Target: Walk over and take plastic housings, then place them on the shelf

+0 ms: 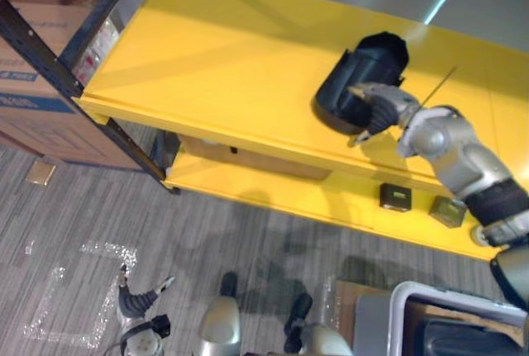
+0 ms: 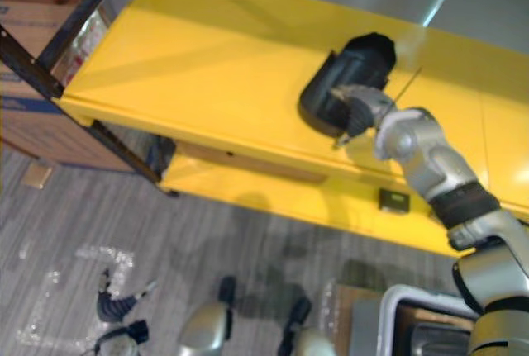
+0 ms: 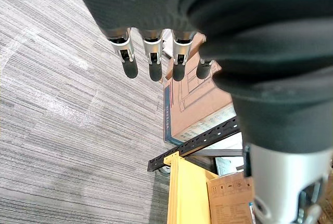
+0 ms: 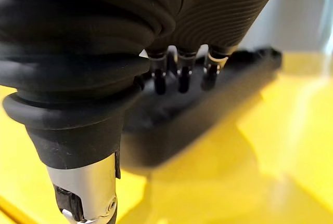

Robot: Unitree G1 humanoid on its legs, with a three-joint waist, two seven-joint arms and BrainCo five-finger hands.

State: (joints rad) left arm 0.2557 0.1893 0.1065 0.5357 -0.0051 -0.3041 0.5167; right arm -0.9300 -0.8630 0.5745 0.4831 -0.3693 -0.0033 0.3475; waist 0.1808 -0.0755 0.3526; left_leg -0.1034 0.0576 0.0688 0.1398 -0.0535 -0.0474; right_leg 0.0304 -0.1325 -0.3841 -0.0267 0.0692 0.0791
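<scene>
A black plastic housing (image 1: pixel 359 79) lies on the top board of the yellow shelf (image 1: pixel 223 67), right of its middle. My right hand (image 1: pixel 378 108) is at the housing's near edge, fingers held open over its rim and the thumb below it. From the right wrist, the dark fingertips (image 4: pixel 181 78) rest on the black housing (image 4: pixel 208 104), which sits on the yellow board. My left hand (image 1: pixel 136 300) hangs low over the carpet at the lower left, its fingers (image 3: pixel 153 57) straight and holding nothing.
Two small dark boxes (image 1: pixel 395 197) sit on the lower yellow board. A dark metal upright (image 1: pixel 50 67) and cardboard boxes (image 1: pixel 33 116) stand at the shelf's left end. A white-rimmed bin (image 1: pixel 438 323) is at the lower right. Tape marks (image 1: pixel 78 290) lie on the grey carpet.
</scene>
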